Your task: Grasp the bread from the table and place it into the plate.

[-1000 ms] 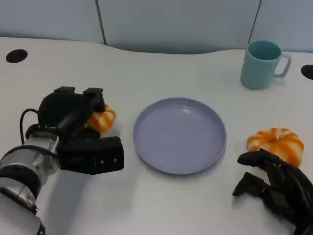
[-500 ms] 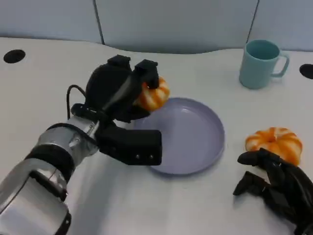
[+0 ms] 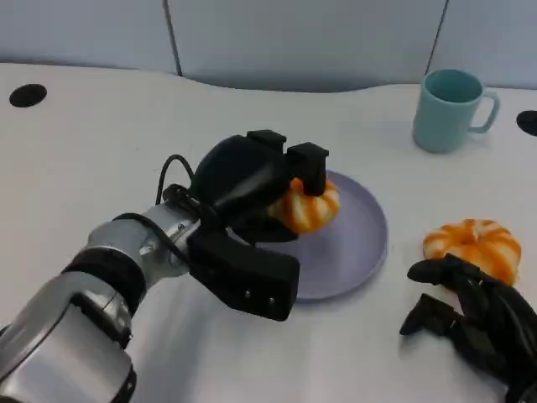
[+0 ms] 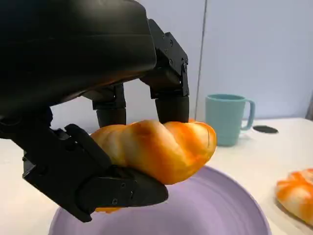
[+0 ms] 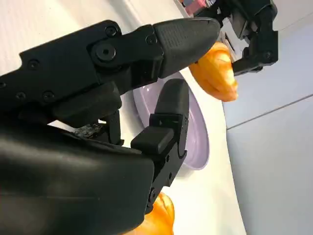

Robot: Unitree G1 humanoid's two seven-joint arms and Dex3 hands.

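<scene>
Our left hand [image 3: 252, 180] holds the bread [image 3: 307, 206] pinched btwn fingers on top and thumb under it, w/ the bread hanging over the plate [image 3: 357, 252], above its near-left part. We judge it's carried clear of the plate floor, not resting: the left wrist view shows lilac plate below the bread w/ a gap. Grip is from the side, and w/ the thumb below it doesn't leave the underside free to set down flat.

Our right hand [image 3: 474, 315] rests low on the surface [image 3: 101, 126], fingers curled loosely, holding nothing; we can't tell for sure if it counts as closed or just relaxed. A 2nd bread [image 3: 474, 243] lies on the surface just beyond it, right of the plate, close to the fingers but we can't say touching.

Containers: the plate has nothing lying in it so far, only the held bread above. The mug [image 3: 449, 109] stands upright at the far right, handle to the right; its inside looks empty as far as we see.

Next, in our view: lower and let go.
</scene>
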